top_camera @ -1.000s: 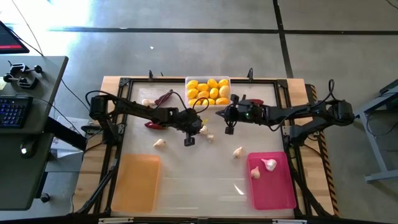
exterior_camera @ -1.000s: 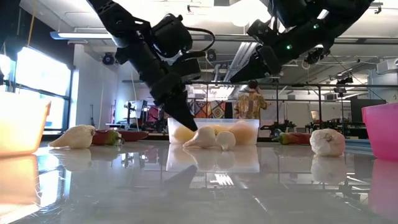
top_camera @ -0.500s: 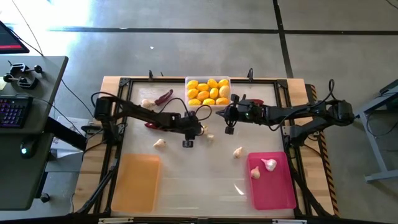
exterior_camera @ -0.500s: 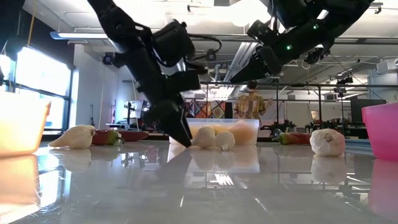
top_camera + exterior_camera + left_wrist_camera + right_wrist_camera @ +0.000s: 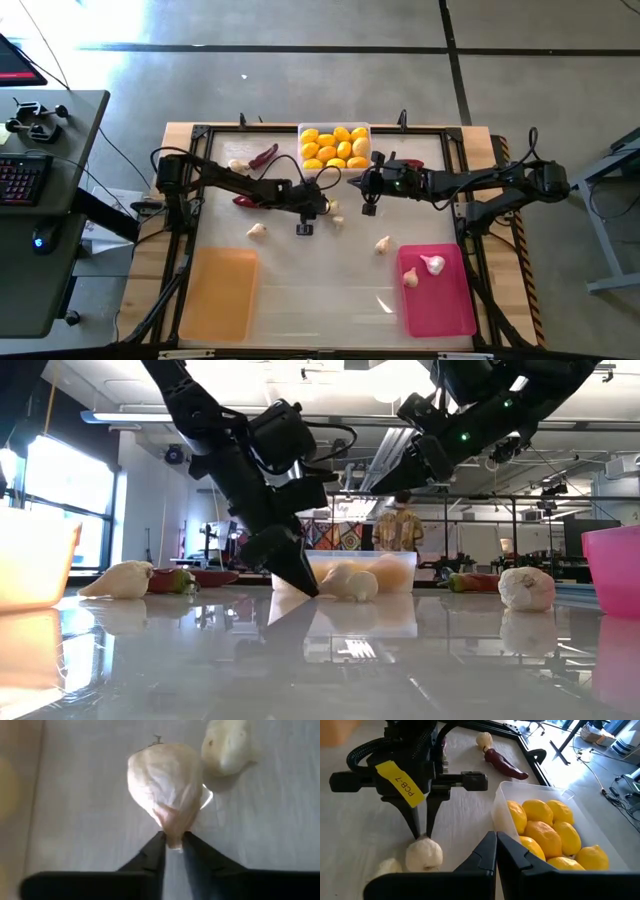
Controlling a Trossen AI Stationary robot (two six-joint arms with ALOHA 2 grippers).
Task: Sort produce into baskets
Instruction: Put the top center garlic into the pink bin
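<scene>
Left gripper (image 5: 173, 845) is down at table level mid-table, fingers nearly together, pinching the pointed tip of a garlic bulb (image 5: 162, 790); bulb still sits on the table (image 5: 290, 290). A second garlic bulb (image 5: 227, 747) lies just beyond and to one side of the held one, not touching the fingers. Right gripper (image 5: 495, 845) hangs above the table, fingers pressed together, holding nothing. Clear tray (image 5: 502, 802) of lemons (image 5: 540, 832) sits just beside the right fingertips; left gripper and its garlic are just ahead of them. Red chili (image 5: 502, 762) further out past the tray. Pink tray (image 5: 440, 300) with two garlic bulbs (image 5: 433, 264) and the orange tray (image 5: 220, 295) are well apart from both grippers, at the near edge.
</scene>
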